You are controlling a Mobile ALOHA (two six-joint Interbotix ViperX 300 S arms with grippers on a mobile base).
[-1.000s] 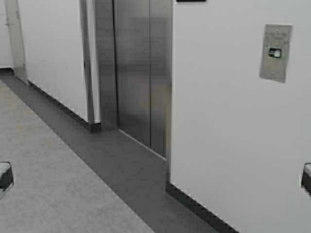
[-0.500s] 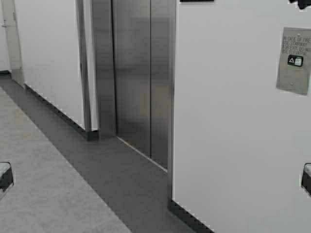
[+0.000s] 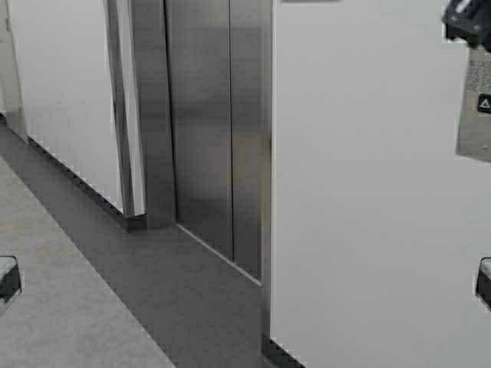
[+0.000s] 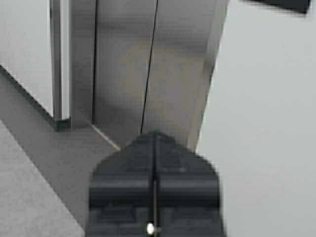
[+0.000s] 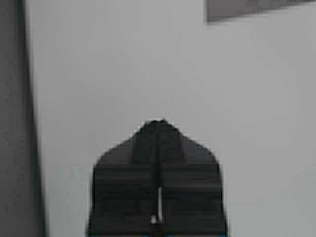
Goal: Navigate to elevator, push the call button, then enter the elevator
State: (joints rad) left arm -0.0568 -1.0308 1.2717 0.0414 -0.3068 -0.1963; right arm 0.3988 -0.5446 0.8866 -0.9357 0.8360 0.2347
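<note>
The elevator (image 3: 203, 130) shows as shut brushed-steel double doors with a centre seam, set back in the wall left of centre in the high view. The left wrist view faces those doors (image 4: 148, 59) too. The call button (image 3: 483, 103) sits in a silver plate cut off by the right edge of the high view. My left gripper (image 4: 154, 133) is shut and empty, pointing at the foot of the doors. My right gripper (image 5: 158, 122) is shut and empty, facing bare white wall, with a grey plate (image 5: 256, 9) at the edge of its view.
A white wall panel (image 3: 360, 192) juts out right of the doors, with a dark baseboard (image 3: 280, 354). A dark floor strip (image 3: 153, 284) runs along the wall beside lighter floor (image 3: 54, 322). A black shape (image 3: 468, 27) hangs at the top right above the plate.
The robot has driven closer to the wall. The doors and white panel look larger, the call plate has slid to the right edge, and a black shape has come in at the top right.
</note>
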